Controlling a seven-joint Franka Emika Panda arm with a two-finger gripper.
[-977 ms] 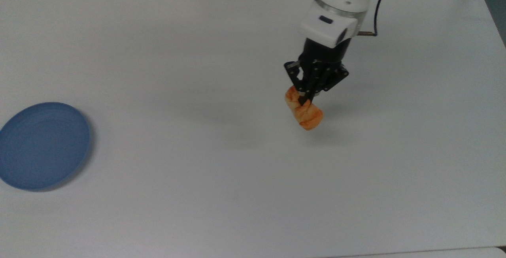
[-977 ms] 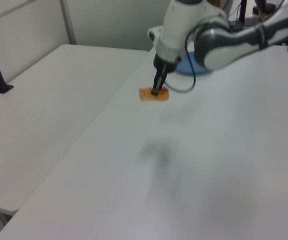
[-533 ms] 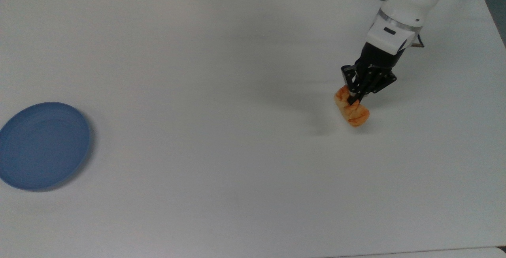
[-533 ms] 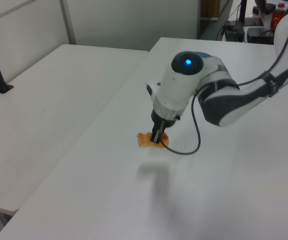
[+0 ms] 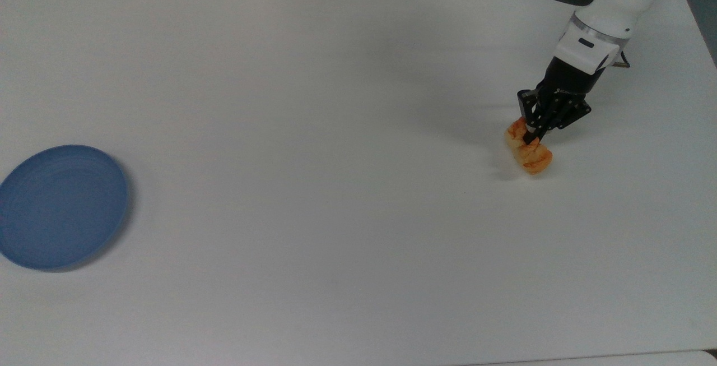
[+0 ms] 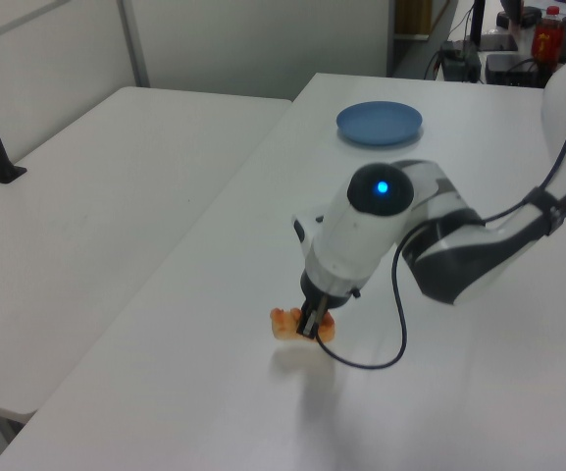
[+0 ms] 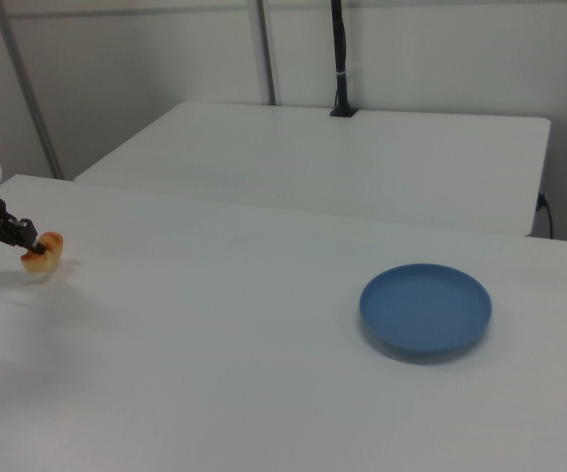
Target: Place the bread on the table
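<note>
The bread (image 5: 530, 153) is a small golden-orange roll at the top view's right, low over or touching the white table (image 5: 313, 130). My gripper (image 5: 529, 139) is shut on the bread's middle, its black fingers coming down from above. The left view has the bread (image 6: 288, 323) under the gripper (image 6: 309, 329) near the middle of the picture. In the right view the bread (image 7: 44, 255) sits at the far left with the gripper (image 7: 35, 248) on it.
A round blue plate (image 5: 60, 205) lies at the top view's far left, well away from the bread; it is also in the left view (image 6: 380, 122) and the right view (image 7: 425, 307). A second white table (image 6: 77, 216) stands alongside.
The arm has carried the bread toward the top view's right and lower toward the table. In the left view it came nearer, uncovering the blue plate behind.
</note>
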